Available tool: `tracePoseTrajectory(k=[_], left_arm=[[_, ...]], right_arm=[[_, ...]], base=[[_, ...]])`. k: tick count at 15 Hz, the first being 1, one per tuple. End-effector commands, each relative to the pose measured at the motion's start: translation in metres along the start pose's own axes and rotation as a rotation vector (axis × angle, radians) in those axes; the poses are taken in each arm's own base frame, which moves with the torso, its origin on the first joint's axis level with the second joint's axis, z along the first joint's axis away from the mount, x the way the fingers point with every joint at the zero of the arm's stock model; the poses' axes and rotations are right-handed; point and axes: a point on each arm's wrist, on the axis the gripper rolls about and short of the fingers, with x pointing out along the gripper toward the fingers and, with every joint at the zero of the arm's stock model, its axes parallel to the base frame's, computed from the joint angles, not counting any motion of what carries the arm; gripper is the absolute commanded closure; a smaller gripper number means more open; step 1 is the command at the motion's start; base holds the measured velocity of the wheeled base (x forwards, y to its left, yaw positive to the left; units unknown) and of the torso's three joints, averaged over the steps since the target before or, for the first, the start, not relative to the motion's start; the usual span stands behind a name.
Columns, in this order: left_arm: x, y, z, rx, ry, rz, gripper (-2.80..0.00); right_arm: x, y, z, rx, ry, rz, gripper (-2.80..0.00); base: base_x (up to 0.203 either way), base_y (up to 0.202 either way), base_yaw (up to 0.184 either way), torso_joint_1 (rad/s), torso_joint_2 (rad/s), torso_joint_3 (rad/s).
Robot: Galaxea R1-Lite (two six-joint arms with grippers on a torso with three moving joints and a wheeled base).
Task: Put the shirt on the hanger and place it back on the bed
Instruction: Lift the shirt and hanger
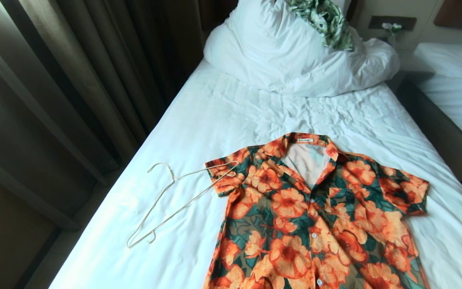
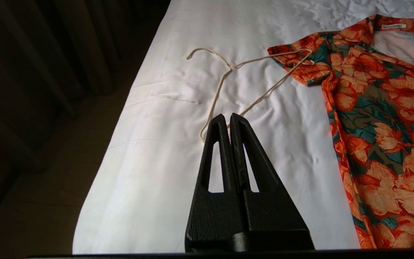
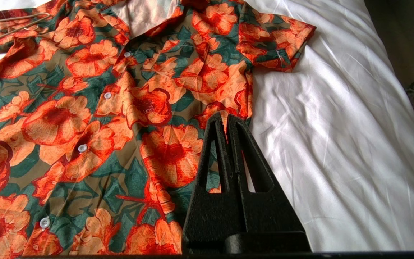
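Observation:
The orange-flowered shirt (image 1: 315, 216) lies flat and face up on the bed (image 1: 223, 116), collar toward the pillow end. A thin cream wire hanger (image 1: 175, 200) rests on the sheet to its left, one corner lying on the shirt's sleeve. Neither arm shows in the head view. In the left wrist view my left gripper (image 2: 229, 116) hangs shut and empty above the sheet, near the hanger (image 2: 243, 82) and left of the shirt (image 2: 383, 108). The right gripper (image 3: 225, 117) is shut and empty above the shirt (image 3: 102, 118), by its side seam.
A bunched white duvet (image 1: 295, 52) with a green-and-white leaf-print garment (image 1: 327, 20) on it fills the head of the bed. Dark curtains (image 1: 74, 80) and floor run along the left. A second white bed (image 1: 455, 84) stands at the right across a narrow gap.

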Motion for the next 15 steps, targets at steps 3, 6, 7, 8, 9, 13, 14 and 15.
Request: tracePoseTrajectory(k=[3,6,7,8,9,13,14,15], left_arm=[[0.0020,0.0000,-0.0090,0.000,0.033,0.000,0.00],[0.0020,-0.0001,-0.0090,0.013,0.033,-0.006,0.00],[0.0020,-0.0001,-0.0090,0.023,0.033,-0.008,0.00],[0.0020,-0.0001,-0.0090,0.013,0.033,-0.004,0.00],[0.0020,0.0000,-0.0090,0.001,0.033,0.000,0.00],[0.0021,0.0004,-0.0081,-0.026,0.020,0.016,0.00],[0.0023,0.0004,-0.0080,-0.025,0.014,0.019,0.00],[0.0023,0.0004,-0.0080,-0.026,0.014,0.017,0.00]], right_arm=[[-0.0001,0.0000,0.0000,0.000,-0.001,0.001,0.00],[-0.0001,0.0000,0.0000,0.000,-0.001,0.001,0.00],[-0.0001,0.0000,0.0000,0.000,-0.001,0.001,0.00],[-0.0001,0.0000,0.0000,0.000,-0.001,0.001,0.00],[-0.0001,0.0000,0.0000,0.000,-0.001,0.001,0.00],[-0.0001,0.0000,0.0000,0.000,-0.001,0.001,0.00],[-0.0001,0.0000,0.0000,0.000,-0.001,0.001,0.00],[-0.0001,0.0000,0.0000,0.000,-0.001,0.001,0.00]], base=[[0.000,0.000,0.000,0.000,0.00,0.000],[0.000,0.000,0.000,0.000,0.00,0.000],[0.000,0.000,0.000,0.000,0.00,0.000],[0.000,0.000,0.000,0.000,0.00,0.000],[0.000,0.000,0.000,0.000,0.00,0.000],[0.000,0.000,0.000,0.000,0.00,0.000],[0.000,0.000,0.000,0.000,0.00,0.000],[0.000,0.000,0.000,0.000,0.00,0.000]])
